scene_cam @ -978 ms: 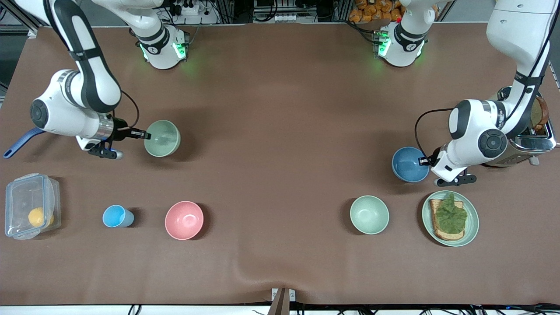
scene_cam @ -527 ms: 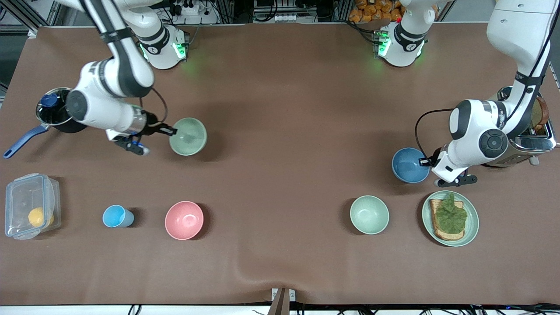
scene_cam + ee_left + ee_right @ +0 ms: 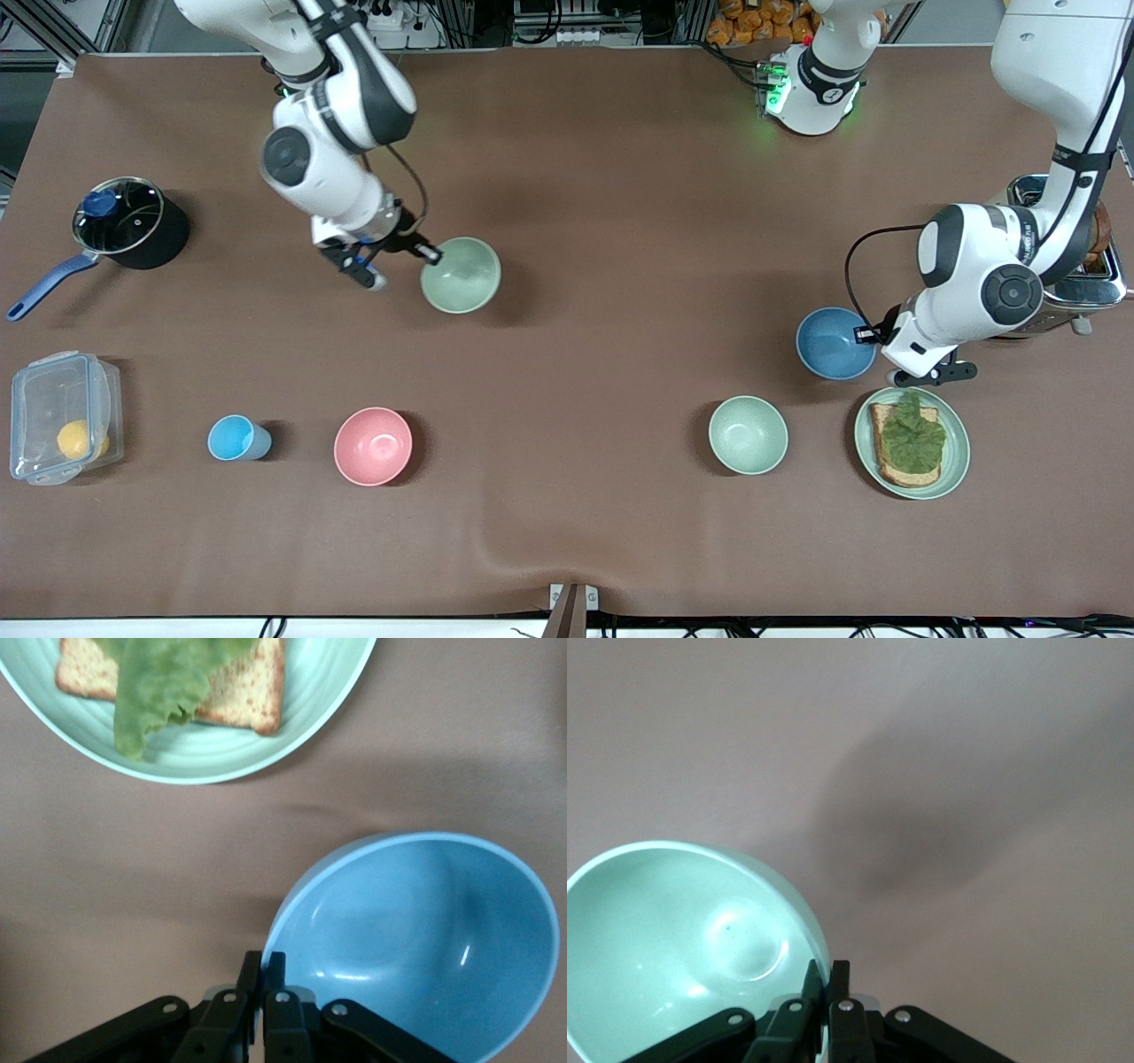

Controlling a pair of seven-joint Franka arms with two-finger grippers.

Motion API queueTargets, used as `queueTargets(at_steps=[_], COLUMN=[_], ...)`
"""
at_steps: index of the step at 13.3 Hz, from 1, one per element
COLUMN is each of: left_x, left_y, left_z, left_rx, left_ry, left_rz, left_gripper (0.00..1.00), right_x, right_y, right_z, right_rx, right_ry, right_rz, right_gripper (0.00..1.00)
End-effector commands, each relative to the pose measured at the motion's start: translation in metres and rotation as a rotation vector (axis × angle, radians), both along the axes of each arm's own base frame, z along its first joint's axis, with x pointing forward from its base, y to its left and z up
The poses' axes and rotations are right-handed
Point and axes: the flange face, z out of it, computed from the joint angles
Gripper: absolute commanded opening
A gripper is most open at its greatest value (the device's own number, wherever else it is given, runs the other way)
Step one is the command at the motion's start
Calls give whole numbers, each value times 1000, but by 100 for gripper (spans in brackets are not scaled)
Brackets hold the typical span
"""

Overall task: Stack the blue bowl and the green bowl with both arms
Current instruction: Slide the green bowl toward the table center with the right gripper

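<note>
My right gripper (image 3: 431, 255) is shut on the rim of a pale green bowl (image 3: 461, 275) and holds it up over the middle of the table; the bowl is at the lower left of the right wrist view (image 3: 682, 939), the gripper (image 3: 830, 973) pinching its rim. My left gripper (image 3: 864, 335) is shut on the rim of the blue bowl (image 3: 833, 344), near the toaster; the left wrist view shows the gripper (image 3: 264, 964) clamping the blue bowl (image 3: 416, 939). A second, look-alike green bowl (image 3: 749, 434) sits nearer the front camera, untouched.
A green plate with toast and lettuce (image 3: 952, 456) lies beside the blue bowl, also in the left wrist view (image 3: 310, 700). A toaster (image 3: 1072, 283) stands by the left arm. A pink bowl (image 3: 373, 446), light-blue cup (image 3: 234, 438), clear box (image 3: 62, 416) and black pot (image 3: 128, 221) stand toward the right arm's end.
My right arm has carried the green bowl from the right arm's end toward the table's middle, uncovering the black pot. The left gripper and blue bowl shifted slightly nearer the front camera.
</note>
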Motion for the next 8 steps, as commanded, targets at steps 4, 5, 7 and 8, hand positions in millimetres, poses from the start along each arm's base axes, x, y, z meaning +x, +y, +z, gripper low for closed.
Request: queueTargets(at_steps=[4, 5, 7, 8], left_x=[22, 24, 27, 28], left_y=[-19, -23, -40, -42], left_z=[51, 57, 70, 75], left_rx=[6, 4, -20, -40], left_ry=[3, 6, 19, 18], left_rz=[-41, -39, -44, -30], left_gripper=[0, 0, 0, 0], right_x=[-29, -31, -38, -44], right_y=[81, 98, 131, 141], right_z=[-31, -37, -52, -63], right_rx=[19, 17, 16, 13], right_ry=[-28, -17, -12, -17], right_rz=[-119, -135, -164, -177], right_gripper=[0, 0, 0, 0])
